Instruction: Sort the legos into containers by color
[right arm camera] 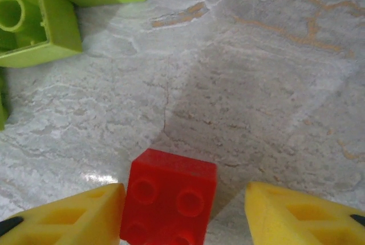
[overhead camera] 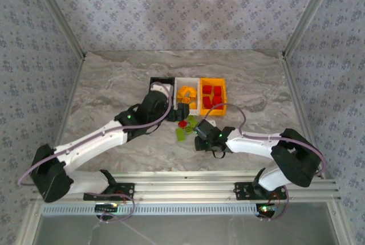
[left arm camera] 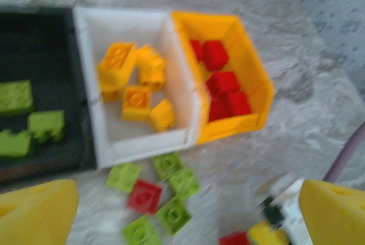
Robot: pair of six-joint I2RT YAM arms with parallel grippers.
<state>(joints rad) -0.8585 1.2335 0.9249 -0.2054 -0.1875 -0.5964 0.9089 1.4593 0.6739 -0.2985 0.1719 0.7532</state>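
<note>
Grey marble-look tabletop (overhead camera: 114, 85), patterned walls around. Top view: black plastic bin (overhead camera: 162, 81), white plastic bin (overhead camera: 187, 79), orange plastic bin (overhead camera: 214, 109) touching in a row. Left wrist view adds contents: lime green studded bricks (left arm camera: 23, 114) in black, orange-yellow bricks (left arm camera: 131, 80) in white, red bricks (left arm camera: 222, 82) in orange; loose green bricks (left arm camera: 171, 165) just before the white bin. Left gripper (left arm camera: 185, 216) spread wide, empty. Right wrist view: right gripper (right arm camera: 182, 211) part-open around small red brick (right arm camera: 171, 199) on the table, one finger (right arm camera: 63, 216) touching it, other apart.

Can't see most of black bin (overhead camera: 162, 81), just left of white bin (overhead camera: 187, 79): buried under left arm (overhead camera: 145, 111). Can't count loose legos (overhead camera: 185, 126) in front of white bin from above, too small. Seeing heavy blur all over left wrist view. Losing red brick (right arm camera: 168, 199) to bottom edge on right wrist view.
</note>
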